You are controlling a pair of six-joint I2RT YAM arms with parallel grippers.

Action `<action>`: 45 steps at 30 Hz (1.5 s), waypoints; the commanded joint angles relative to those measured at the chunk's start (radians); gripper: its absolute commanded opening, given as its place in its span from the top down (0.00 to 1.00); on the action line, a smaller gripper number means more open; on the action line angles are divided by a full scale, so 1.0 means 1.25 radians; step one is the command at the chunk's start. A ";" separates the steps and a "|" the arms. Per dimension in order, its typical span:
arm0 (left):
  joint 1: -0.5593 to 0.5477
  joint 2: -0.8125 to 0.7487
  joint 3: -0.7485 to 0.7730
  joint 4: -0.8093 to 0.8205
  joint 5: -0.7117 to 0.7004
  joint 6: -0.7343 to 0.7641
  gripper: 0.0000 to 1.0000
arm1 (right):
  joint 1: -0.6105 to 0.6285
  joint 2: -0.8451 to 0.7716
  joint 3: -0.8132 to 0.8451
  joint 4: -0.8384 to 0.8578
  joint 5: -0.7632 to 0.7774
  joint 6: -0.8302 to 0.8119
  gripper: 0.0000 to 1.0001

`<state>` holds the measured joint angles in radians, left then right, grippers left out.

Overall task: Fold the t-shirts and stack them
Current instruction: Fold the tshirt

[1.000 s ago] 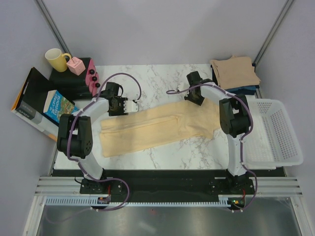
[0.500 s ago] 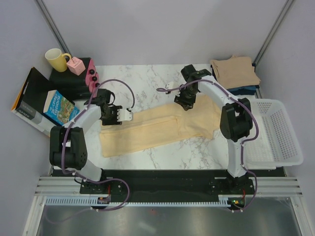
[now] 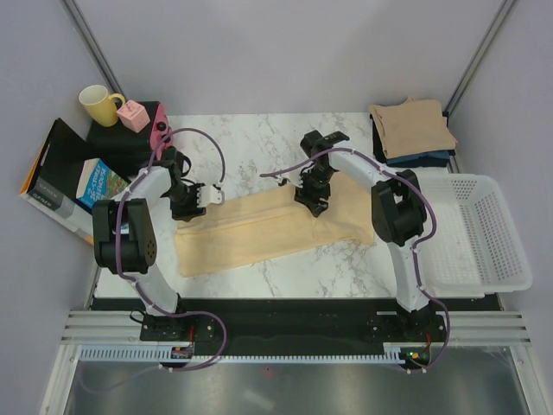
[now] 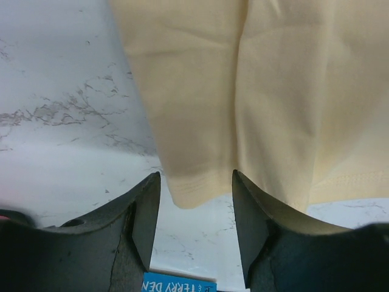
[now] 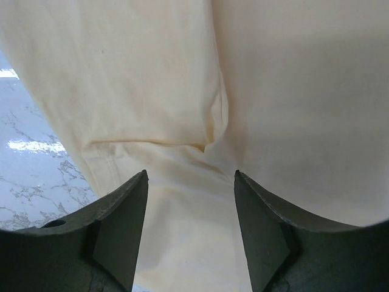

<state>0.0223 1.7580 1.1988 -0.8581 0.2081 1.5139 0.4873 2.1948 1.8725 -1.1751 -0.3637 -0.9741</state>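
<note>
Wide and empty, the left claw [image 4: 195, 181] hovers at the cream t-shirt [image 3: 259, 226]'s hem, with table [image 4: 67, 91] beyond it; the right claw [image 5: 190, 177], wider still, hangs over its crease.

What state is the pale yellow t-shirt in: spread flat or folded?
Partly folded: the pale yellow t-shirt lies as a long narrow strip with layered edges showing.

Marble table [image 3: 259, 143] (cream t-shirt [image 3: 251, 235] atop)
</note>
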 commanded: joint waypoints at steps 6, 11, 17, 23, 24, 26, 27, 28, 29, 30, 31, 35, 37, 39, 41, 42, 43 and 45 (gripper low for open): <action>0.004 0.007 0.025 -0.142 0.042 0.053 0.43 | 0.020 0.066 0.082 -0.023 -0.044 -0.007 0.33; 0.004 0.012 0.004 -0.158 0.045 0.060 0.44 | 0.025 0.059 0.127 -0.023 -0.073 0.005 0.32; 0.004 0.028 0.006 -0.161 0.047 0.055 0.45 | 0.036 0.080 0.173 -0.022 -0.077 0.022 0.33; 0.004 0.038 0.006 -0.170 0.050 0.053 0.46 | 0.059 0.101 0.165 -0.022 -0.082 0.015 0.34; 0.005 0.040 0.007 -0.174 0.052 0.053 0.46 | 0.063 0.105 0.164 -0.022 -0.082 0.014 0.34; 0.004 0.040 0.010 -0.180 0.051 0.054 0.46 | 0.072 0.114 0.160 -0.020 -0.085 0.014 0.35; 0.004 0.043 0.012 -0.185 0.051 0.054 0.46 | 0.075 0.118 0.160 -0.021 -0.086 0.014 0.36; 0.004 0.044 0.013 -0.186 0.050 0.054 0.46 | 0.075 0.122 0.161 -0.020 -0.086 0.015 0.36; 0.004 0.044 0.014 -0.187 0.047 0.054 0.47 | 0.079 0.129 0.161 -0.020 -0.087 0.016 0.39; 0.004 0.048 0.014 -0.190 0.045 0.054 0.48 | 0.079 0.132 0.162 -0.017 -0.087 0.017 0.41; 0.005 0.049 0.014 -0.190 0.043 0.054 0.49 | 0.081 0.135 0.165 -0.017 -0.087 0.021 0.43; 0.004 0.056 0.020 -0.190 0.045 0.050 0.62 | 0.083 0.138 0.165 -0.016 -0.083 0.026 0.55; 0.004 0.058 0.023 -0.191 0.046 0.048 0.76 | 0.083 0.135 0.161 -0.015 -0.080 0.028 0.62; 0.005 0.059 0.026 -0.190 0.051 0.044 0.90 | 0.083 0.130 0.159 -0.016 -0.076 0.029 0.66; 0.004 0.060 0.031 -0.191 0.056 0.039 0.98 | 0.084 0.124 0.153 -0.016 -0.072 0.029 0.68; 0.004 0.059 0.036 -0.191 0.057 0.036 0.98 | 0.084 0.122 0.151 -0.015 -0.070 0.029 0.69; 0.004 0.058 0.037 -0.190 0.058 0.034 0.98 | 0.084 0.121 0.149 -0.016 -0.065 0.029 0.71; 0.004 0.053 0.042 -0.190 0.059 0.034 0.98 | 0.084 0.118 0.149 -0.017 -0.060 0.028 0.73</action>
<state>0.0250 1.8259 1.2137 -1.0771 0.2459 1.5463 0.5911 2.3688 2.0521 -1.1885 -0.4286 -0.9352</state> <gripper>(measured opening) 0.029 0.296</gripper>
